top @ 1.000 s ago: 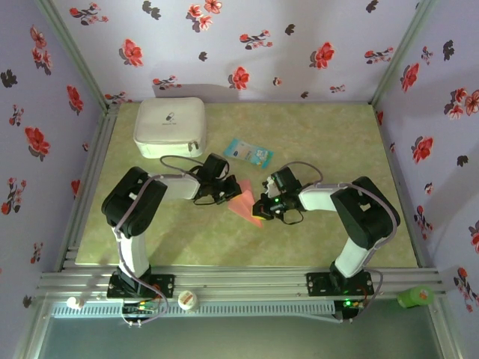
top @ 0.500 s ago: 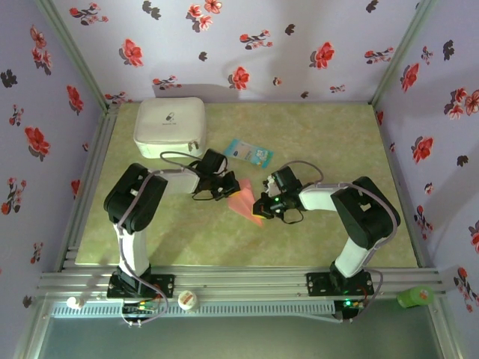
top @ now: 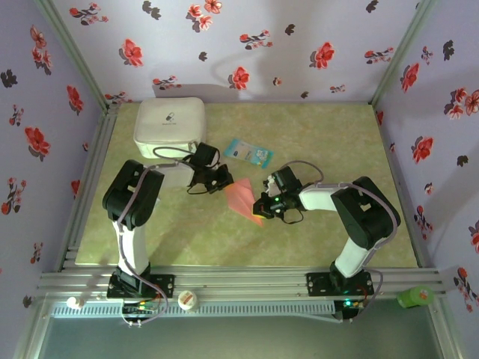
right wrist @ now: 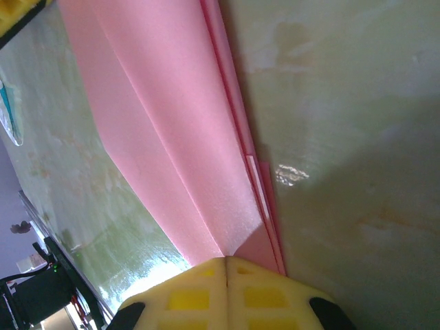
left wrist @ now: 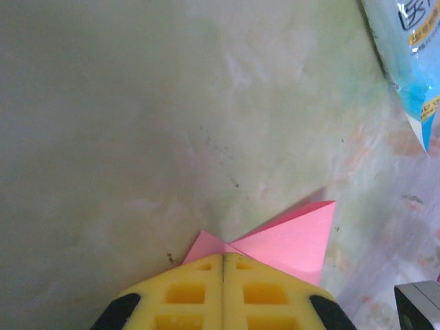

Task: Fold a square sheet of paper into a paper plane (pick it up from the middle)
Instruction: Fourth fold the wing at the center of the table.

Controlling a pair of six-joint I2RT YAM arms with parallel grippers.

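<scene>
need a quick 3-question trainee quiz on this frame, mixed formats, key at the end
1. True or false: the left hand and right hand are both shut on the pink paper.
2. Which sits at the far-left corner of the table? A white case, B light-blue packet, C pink paper.
3. Short answer: is the paper flat or folded?
Key: 1 true; 2 A; 3 folded.

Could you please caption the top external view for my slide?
Left gripper and right gripper clamp opposite ends of the folded salmon-pink paper sheet over the mottled green tabletop.
</scene>
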